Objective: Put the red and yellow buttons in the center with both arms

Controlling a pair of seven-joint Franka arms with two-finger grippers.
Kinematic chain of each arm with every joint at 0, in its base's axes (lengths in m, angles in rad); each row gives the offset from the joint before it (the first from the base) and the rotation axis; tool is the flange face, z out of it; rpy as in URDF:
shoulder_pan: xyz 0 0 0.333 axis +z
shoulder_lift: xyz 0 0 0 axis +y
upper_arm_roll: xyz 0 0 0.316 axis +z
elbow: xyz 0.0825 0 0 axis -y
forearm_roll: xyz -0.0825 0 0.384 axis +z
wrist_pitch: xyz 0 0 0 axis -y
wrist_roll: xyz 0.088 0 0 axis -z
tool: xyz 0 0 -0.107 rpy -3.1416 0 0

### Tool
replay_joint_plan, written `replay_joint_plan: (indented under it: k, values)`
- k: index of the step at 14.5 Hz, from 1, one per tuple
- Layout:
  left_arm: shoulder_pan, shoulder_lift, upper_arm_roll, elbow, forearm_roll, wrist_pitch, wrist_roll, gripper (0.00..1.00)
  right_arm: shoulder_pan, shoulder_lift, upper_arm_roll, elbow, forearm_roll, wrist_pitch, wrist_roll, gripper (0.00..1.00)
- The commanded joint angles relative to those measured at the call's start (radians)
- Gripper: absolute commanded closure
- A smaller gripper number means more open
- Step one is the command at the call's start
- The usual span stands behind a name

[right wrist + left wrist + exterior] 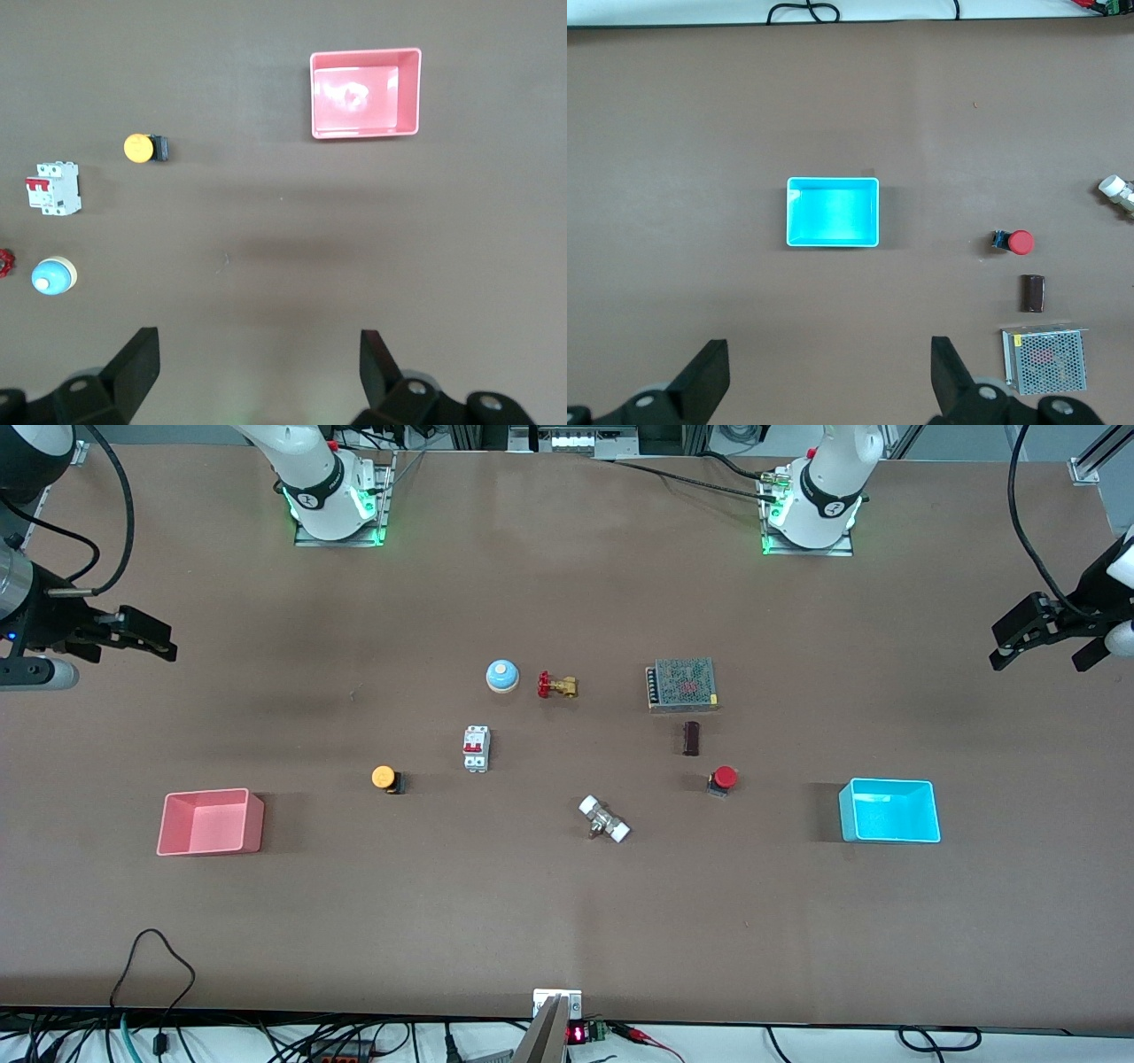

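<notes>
The orange-yellow button [384, 778] lies on its side on the brown tabletop [532, 903], between the pink tray and the white breaker; it also shows in the right wrist view [139, 147]. The red button [724, 779] lies toward the left arm's end, just nearer the front camera than a dark cylinder; it also shows in the left wrist view [1019, 242]. My right gripper [168, 645] hangs open and empty high over the right arm's end of the table [258, 335]. My left gripper [999, 645] hangs open and empty high over the left arm's end [829, 345].
A blue bell [501, 676], brass valve [556, 685], meshed power supply [682, 685], white breaker [476, 747], dark cylinder [692, 738] and white-capped fitting [604, 819] lie mid-table. A pink tray [210, 822] and a cyan tray [889, 810] stand at the two ends.
</notes>
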Motion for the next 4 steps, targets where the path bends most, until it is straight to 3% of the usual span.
replay_joint_plan:
  k: [1, 4]
  values:
    - [0.013, -0.006, -0.009, 0.03, 0.011, -0.042, 0.015, 0.0, -0.008, -0.061, 0.001, -0.053, -0.01, 0.003, -0.016, 0.0]
    - [0.013, 0.031, -0.009, 0.092, 0.008, -0.074, 0.007, 0.0, -0.008, -0.061, 0.001, -0.047, -0.013, 0.003, -0.029, 0.0]
